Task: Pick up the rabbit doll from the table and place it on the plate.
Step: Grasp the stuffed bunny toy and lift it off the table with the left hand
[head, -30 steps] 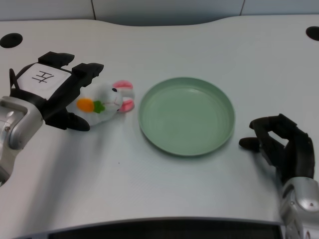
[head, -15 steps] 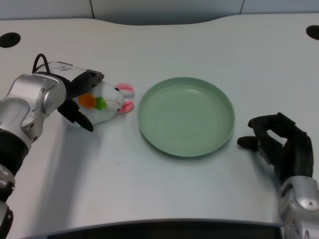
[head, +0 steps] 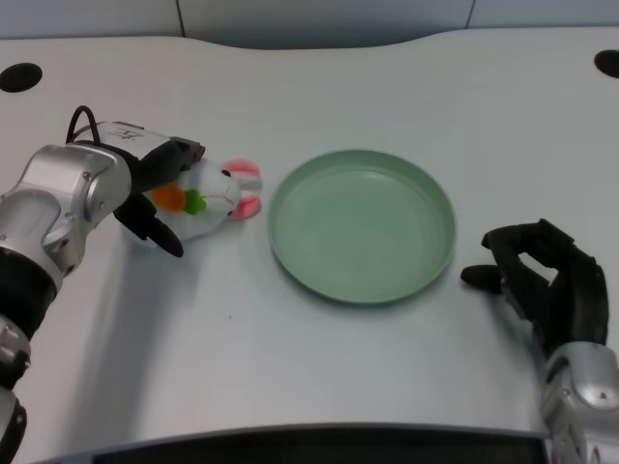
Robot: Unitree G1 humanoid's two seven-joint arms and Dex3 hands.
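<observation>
The rabbit doll is white with pink ears and an orange carrot on its front. It lies on its back on the table, just left of the green plate. My left hand is around the doll's body from the left. Its fingers lie over the top and its thumb sits at the near side, still spread, so the hand doesn't yet grip the doll. The doll's head and ears stick out toward the plate. The plate has nothing on it.
My right hand rests curled on the table right of the plate. Round black holes sit at the table's far left and far right corners. The table's front edge runs along the bottom.
My left forearm has rolled over, and the hand has come down around the doll but not yet closed on it. In the last half second the doll stayed in the same place.
</observation>
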